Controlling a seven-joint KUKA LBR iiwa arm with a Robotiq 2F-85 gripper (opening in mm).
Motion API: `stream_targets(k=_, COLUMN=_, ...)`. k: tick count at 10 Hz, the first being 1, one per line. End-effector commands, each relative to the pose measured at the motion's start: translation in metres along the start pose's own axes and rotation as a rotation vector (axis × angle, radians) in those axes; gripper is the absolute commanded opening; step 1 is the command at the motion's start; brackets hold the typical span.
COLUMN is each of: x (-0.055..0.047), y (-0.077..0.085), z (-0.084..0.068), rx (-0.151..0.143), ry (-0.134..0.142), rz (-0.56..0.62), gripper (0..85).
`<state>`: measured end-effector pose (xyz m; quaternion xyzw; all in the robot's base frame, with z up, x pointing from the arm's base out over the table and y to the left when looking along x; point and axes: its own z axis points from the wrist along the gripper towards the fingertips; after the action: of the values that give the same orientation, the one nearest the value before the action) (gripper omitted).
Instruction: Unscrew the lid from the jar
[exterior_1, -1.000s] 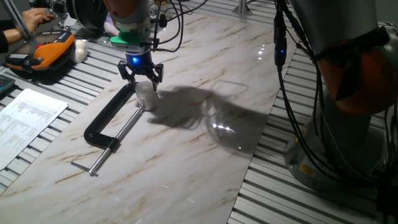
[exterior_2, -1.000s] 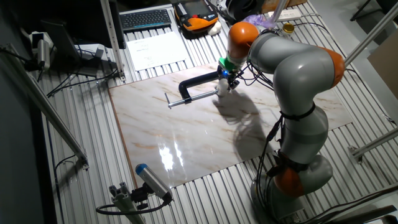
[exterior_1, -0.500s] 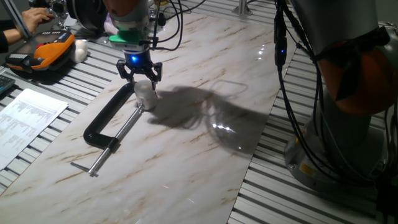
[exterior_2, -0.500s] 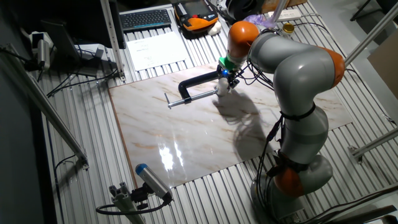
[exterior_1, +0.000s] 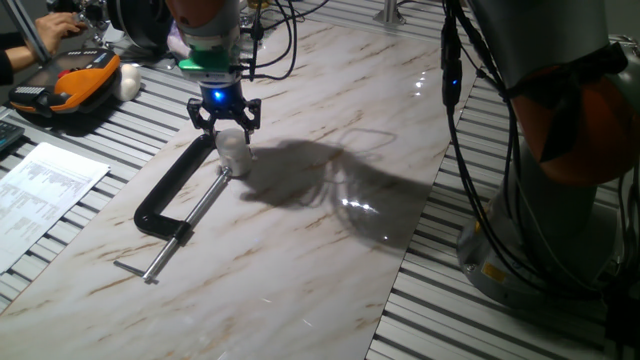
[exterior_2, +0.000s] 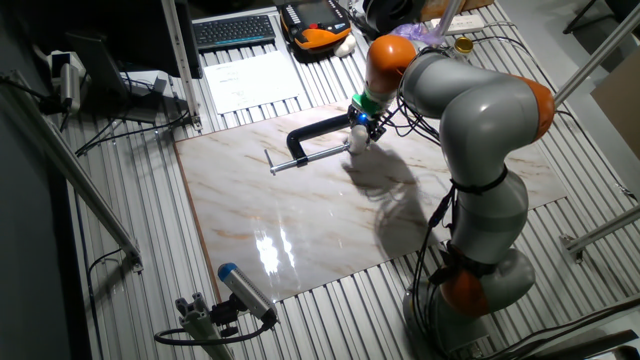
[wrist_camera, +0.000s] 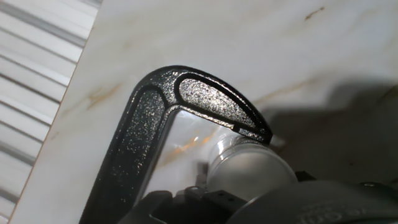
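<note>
The jar (exterior_1: 236, 158) is a tiny whitish cylinder standing on the marble board, held in the jaws of a black C-clamp (exterior_1: 170, 190). Its white lid (exterior_1: 233, 141) sits on top of it. My gripper (exterior_1: 227, 124) hangs directly over the lid, its fingers closed on the jar's top, with their tips a little below the lid's top. In the other fixed view the gripper (exterior_2: 360, 127) stands over the jar (exterior_2: 357, 143) at the clamp's (exterior_2: 305, 135) right end. The hand view shows the lid (wrist_camera: 252, 171) close below, beside the clamp's curved frame (wrist_camera: 149, 118).
An orange case (exterior_1: 75, 85) and a white lump (exterior_1: 128, 80) lie at the far left, and a printed sheet (exterior_1: 45, 190) is off the board's left edge. The clamp's screw bar (exterior_1: 180, 235) runs toward the front. My arm's base (exterior_1: 560, 150) fills the right.
The gripper has stayed still above the jar. The jar and clamp have not moved.
</note>
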<state>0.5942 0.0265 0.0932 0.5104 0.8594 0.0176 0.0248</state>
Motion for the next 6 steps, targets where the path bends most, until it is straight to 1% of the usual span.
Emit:
stream_targets(k=1, x=0.0000, y=0.0000, z=0.0003, rx=-0.002, ry=-0.003, rz=-0.029, gripper=0.0)
stream_targets(k=5, x=-0.0001, y=0.0001, z=0.0009, rx=-0.008, ry=-0.018, rz=-0.131, gripper=0.0)
stream_targets(k=6, x=0.0000, y=0.0004, z=0.0010, rx=-0.013, ry=-0.016, rz=-0.148, gripper=0.0)
